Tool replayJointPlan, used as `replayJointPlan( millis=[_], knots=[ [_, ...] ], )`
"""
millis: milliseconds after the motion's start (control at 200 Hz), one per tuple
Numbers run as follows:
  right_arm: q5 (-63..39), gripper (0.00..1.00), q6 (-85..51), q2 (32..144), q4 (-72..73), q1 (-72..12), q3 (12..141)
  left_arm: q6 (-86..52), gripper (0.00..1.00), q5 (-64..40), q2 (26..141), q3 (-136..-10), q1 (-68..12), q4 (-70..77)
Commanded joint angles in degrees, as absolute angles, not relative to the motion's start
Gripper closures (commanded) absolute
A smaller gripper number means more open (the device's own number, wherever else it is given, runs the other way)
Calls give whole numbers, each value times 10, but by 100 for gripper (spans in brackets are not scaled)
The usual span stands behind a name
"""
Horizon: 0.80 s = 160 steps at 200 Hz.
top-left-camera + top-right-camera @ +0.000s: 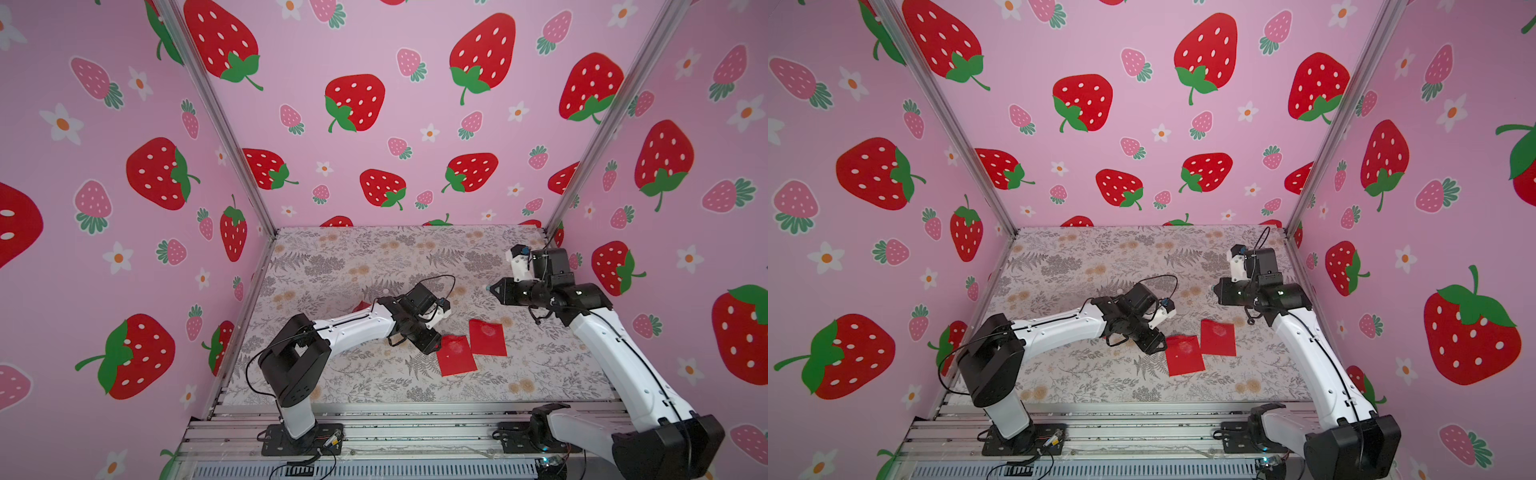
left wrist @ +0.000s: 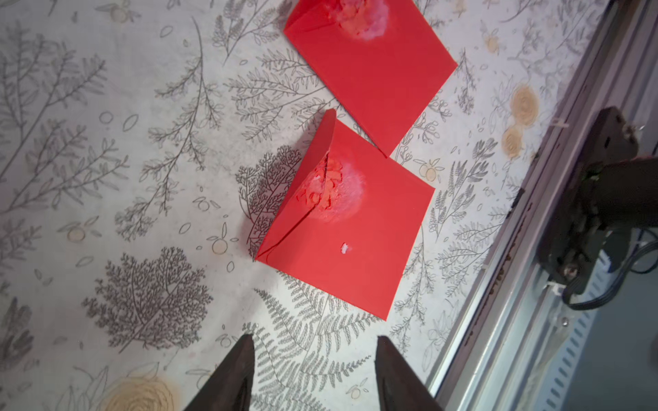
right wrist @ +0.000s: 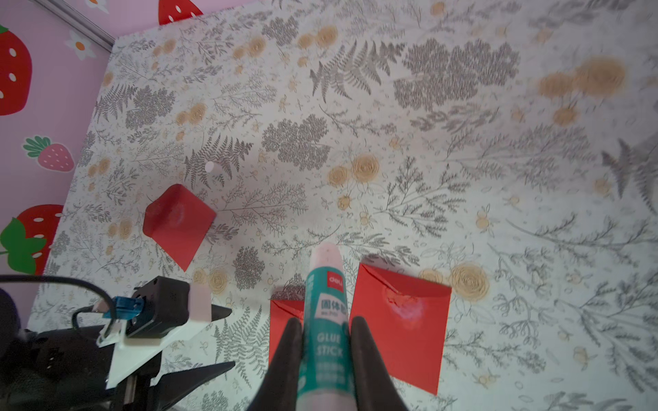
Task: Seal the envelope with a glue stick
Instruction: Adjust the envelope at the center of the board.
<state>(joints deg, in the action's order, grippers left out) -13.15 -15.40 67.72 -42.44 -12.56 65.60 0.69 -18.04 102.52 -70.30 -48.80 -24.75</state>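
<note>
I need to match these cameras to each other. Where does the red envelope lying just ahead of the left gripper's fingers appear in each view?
In both top views: the envelope lies mid-table at the left gripper tip.
Left wrist: the envelope fills the picture's centre, flap partly lifted.
Right wrist: the envelope low centre, half hidden behind the glue stick.
Shared landmark: the glue-smeared neighbour envelope beside it.

The black left end effector (image 2: 315, 341) points down from a low, outstretched arm, jaws apart and empty. The black right end effector (image 3: 325, 320), held higher, pinches a white, teal-banded glue stick (image 3: 325, 284).
</note>
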Motion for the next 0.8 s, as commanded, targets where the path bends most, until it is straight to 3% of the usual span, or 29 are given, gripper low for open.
replayJointPlan(
  millis=[0, 465, 795],
  knots=[
    [-198, 100, -181, 680, -472, -113, 641, 111, 49, -176, 1055, -756, -491, -266],
    [-182, 100, -177, 670, -479, -113, 628, 225, 55, -146, 1195, -873, -501, -320],
    [-157, 100, -186, 669, -487, -113, 628, 230, 76, -131, 1209, -866, -502, -323]
  ],
)
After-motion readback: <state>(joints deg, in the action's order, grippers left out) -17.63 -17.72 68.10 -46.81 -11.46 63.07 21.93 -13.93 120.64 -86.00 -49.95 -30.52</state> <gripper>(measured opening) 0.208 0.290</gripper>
